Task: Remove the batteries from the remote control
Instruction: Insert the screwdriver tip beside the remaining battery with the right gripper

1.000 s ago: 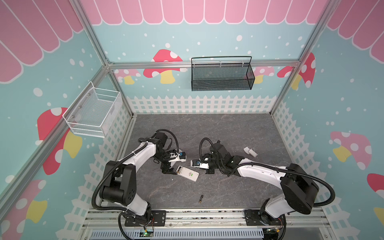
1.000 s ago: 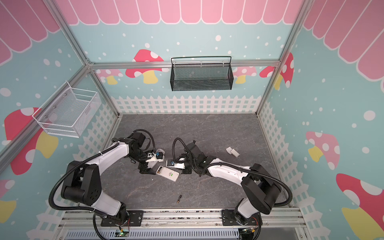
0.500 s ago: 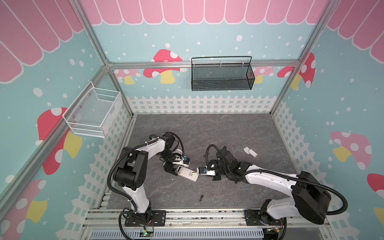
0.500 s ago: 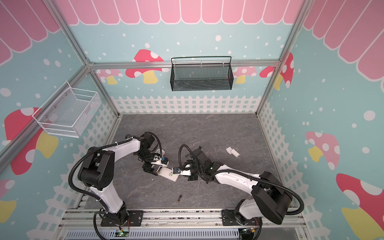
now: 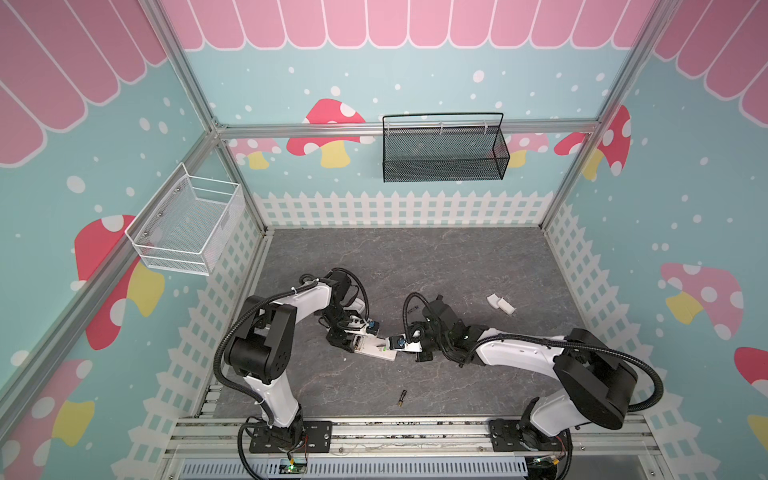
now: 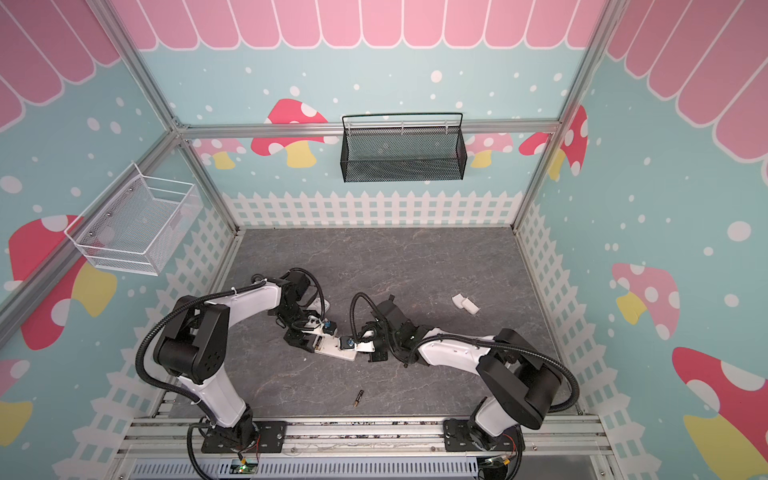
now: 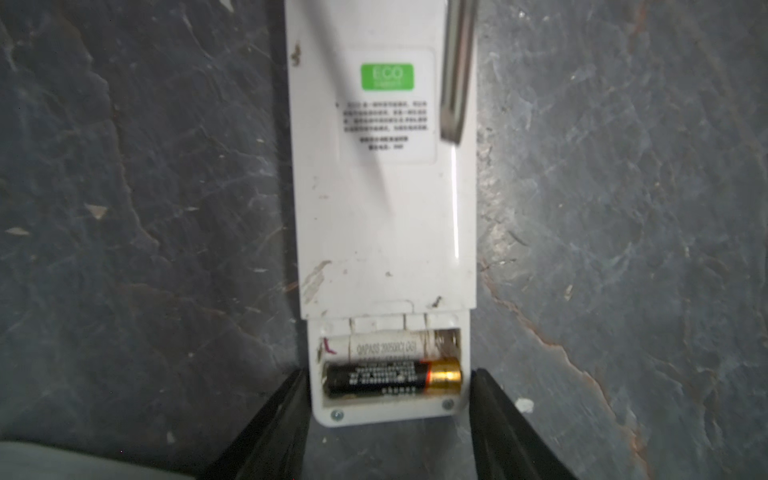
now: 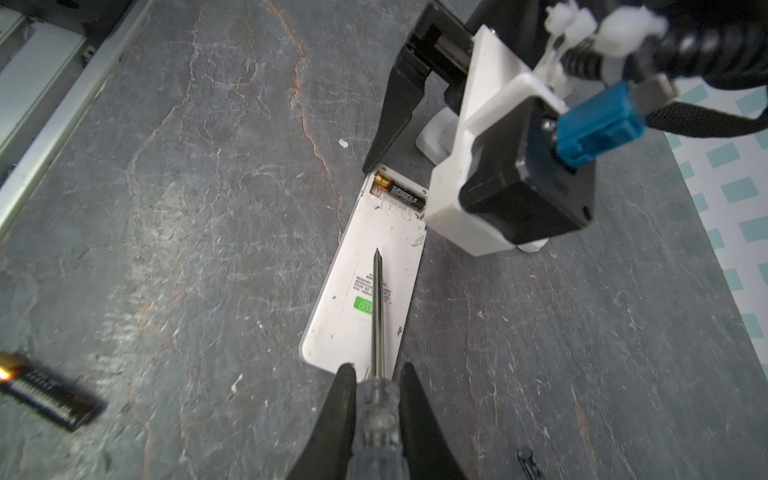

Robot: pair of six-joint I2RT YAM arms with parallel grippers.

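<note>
The white remote control (image 7: 382, 208) lies back up on the grey floor, its battery bay uncovered. One black, gold-ended battery (image 7: 392, 378) sits in the bay beside an empty slot. My left gripper (image 7: 390, 374) straddles that end, its fingers (image 7: 286, 415) pressed against both sides of the remote (image 5: 376, 349). My right gripper (image 8: 376, 374) is shut on a clear-handled screwdriver (image 8: 377, 316), whose tip hovers over the remote's back. A second battery (image 5: 402, 397) lies loose near the front rail, also seen as a blurred battery (image 8: 50, 399) in the right wrist view.
Two small white pieces (image 5: 500, 303) lie on the floor at the right. A black mesh basket (image 5: 444, 153) hangs on the back wall and a white wire basket (image 5: 187, 228) on the left wall. The front rail (image 5: 374, 428) borders the floor.
My left arm has swung its elbow round, and its jaws have narrowed onto the remote's battery end. My right gripper, still holding the screwdriver, has shifted slightly right and nearer the front.
</note>
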